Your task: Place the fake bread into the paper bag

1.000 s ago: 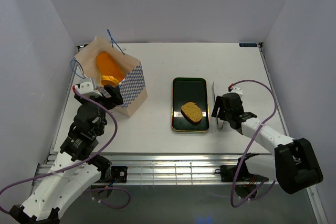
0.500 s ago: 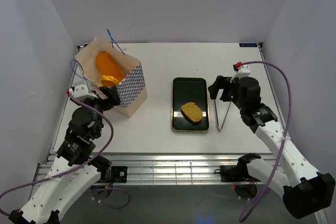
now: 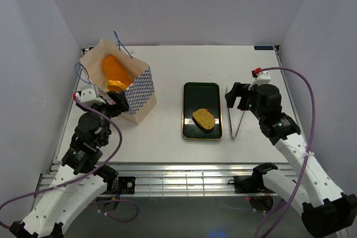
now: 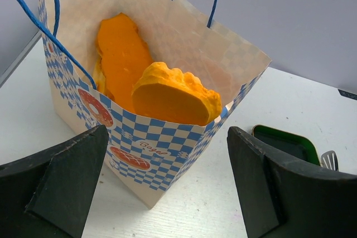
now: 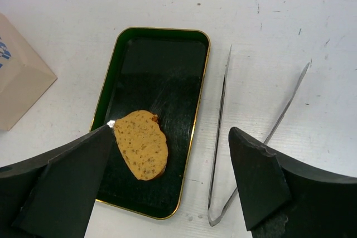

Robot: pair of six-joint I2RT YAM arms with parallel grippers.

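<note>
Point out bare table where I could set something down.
Free: the table between the paper bag and the black tray, and the far strip behind the tray. Crowded: right of the tray, where the tongs lie close beside it.

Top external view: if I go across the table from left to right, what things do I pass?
paper bag holding orange breads → black tray with one bread slice on it → silver tongs lying on the table

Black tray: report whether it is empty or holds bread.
Holds bread: one round bread slice lies flat at the near end of the black tray; the rest of its floor is bare.
</note>
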